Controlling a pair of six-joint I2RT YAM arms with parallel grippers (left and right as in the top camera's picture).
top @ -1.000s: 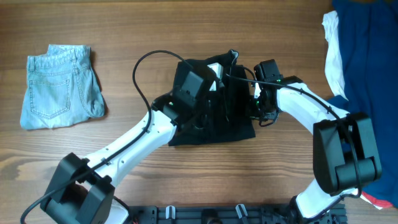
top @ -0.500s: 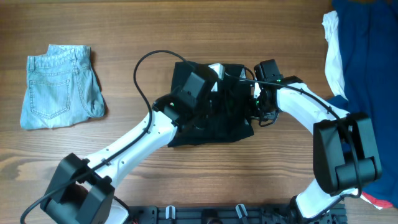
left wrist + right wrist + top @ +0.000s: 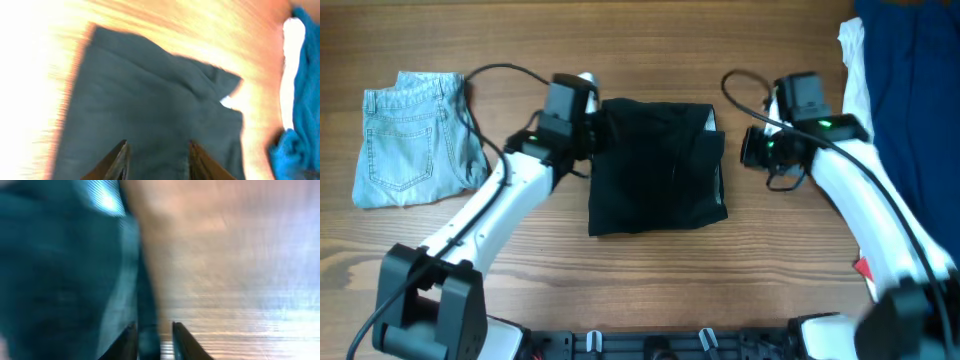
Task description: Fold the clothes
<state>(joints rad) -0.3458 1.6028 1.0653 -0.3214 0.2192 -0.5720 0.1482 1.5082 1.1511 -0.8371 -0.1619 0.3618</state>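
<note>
Position first: the black shorts (image 3: pixel 655 168) lie folded into a near-square bundle in the middle of the counter (image 3: pixel 650 40), right between your two arms. A bit of pale lining (image 3: pixel 712 124) peeks out at the far right corner. With the bundle this close to square, you have no clear long axis to work from; if anything it runs slightly longer from the far edge towards the robot.

Your left pincer (image 3: pixel 596 138) is the nearer one. It sits just beside the far left corner of the black shorts and points across them. In its wrist view the left pincer (image 3: pixel 157 161) stands moderately wide with nothing between its fingers, and the dark cloth spreads out ahead. Your right pincer (image 3: pixel 750 150) hangs a little off the right edge, with a strip of bare counter between it and the cloth. Its wrist view is badly blurred, but there the right pincer (image 3: pixel 155 341) shows only a narrow gap and seems to grip nothing.

So for either arm the cloth lies inward, towards the middle. I judge any further fold would start from the left side.

The denim shorts (image 3: pixel 415 140) lie well apart at the far left, and a blue garment (image 3: pixel 910 80) over a white garment (image 3: pixel 855 90) at the far right. You'll find no brand, label or writing readable on any of them
</note>
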